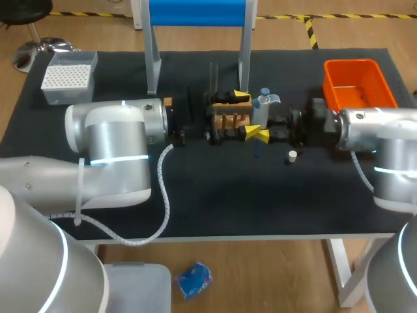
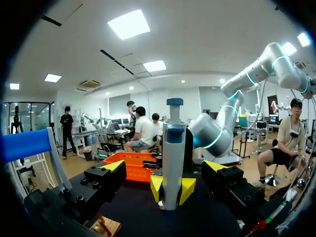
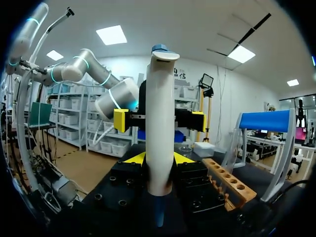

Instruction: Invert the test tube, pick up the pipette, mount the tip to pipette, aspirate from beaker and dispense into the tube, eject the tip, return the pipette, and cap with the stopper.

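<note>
Black counter (image 1: 215, 195) carries everything. Over its middle the right claw (image 3: 158, 158) is clenched on the pipette (image 3: 159, 113), which stands upright, gripped low on its body, just beside the wooden rack (image 3: 228, 180). The left claw (image 2: 164, 166) stands released, its fingers wide to either side of the pipette and apart from it.

I judge the pipette light, rigid and smooth — liable to twist in a pinch, so the thick barrel is the place to hold, clear of the plunger.

The rack holes in sight are unfilled. At the far left corner the tip box (image 1: 68, 78) shows rows of tips, and the orange bin (image 1: 358, 81) shows nothing inside. The stopper (image 1: 292, 156) lies near the right claw — small and, I'd guess, easily rolled.
</note>
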Robot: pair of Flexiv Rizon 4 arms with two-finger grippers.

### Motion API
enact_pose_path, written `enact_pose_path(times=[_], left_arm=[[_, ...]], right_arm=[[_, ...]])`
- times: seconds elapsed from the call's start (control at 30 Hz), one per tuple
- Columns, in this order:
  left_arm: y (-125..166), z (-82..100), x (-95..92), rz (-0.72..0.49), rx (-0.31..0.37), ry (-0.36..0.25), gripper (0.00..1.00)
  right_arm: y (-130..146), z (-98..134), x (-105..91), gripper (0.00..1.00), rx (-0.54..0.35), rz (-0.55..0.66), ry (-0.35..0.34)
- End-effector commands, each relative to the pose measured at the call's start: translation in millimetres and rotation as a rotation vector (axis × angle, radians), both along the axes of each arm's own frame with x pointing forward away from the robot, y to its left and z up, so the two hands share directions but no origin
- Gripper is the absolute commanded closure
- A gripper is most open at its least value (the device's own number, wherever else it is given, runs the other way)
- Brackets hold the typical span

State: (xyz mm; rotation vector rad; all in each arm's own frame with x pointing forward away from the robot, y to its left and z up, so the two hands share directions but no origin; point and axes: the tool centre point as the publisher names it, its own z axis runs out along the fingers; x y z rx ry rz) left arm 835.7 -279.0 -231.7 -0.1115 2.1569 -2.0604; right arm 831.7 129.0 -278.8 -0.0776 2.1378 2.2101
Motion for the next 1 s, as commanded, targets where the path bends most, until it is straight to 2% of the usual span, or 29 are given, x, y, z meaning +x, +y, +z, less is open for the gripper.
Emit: enact_pose_path(times=[0.03,0.47,1.0], left_arm=[[-2.1,-0.3,-2.0,0.009,0.0,-0.002,0.0],[-2.1,-0.3,-2.0,0.009,0.0,-0.002,0.0],[-2.1,-0.3,-2.0,0.009,0.0,-0.002,0.0]], right_arm=[[8.9,-0.7,6.0,1.0,0.015,-0.009,-0.006],[18.1,3.2,13.6,1.0,0.051,-0.046,-0.017],[20.0,4.8,13.4,1.0,0.079,-0.066,-0.006]])
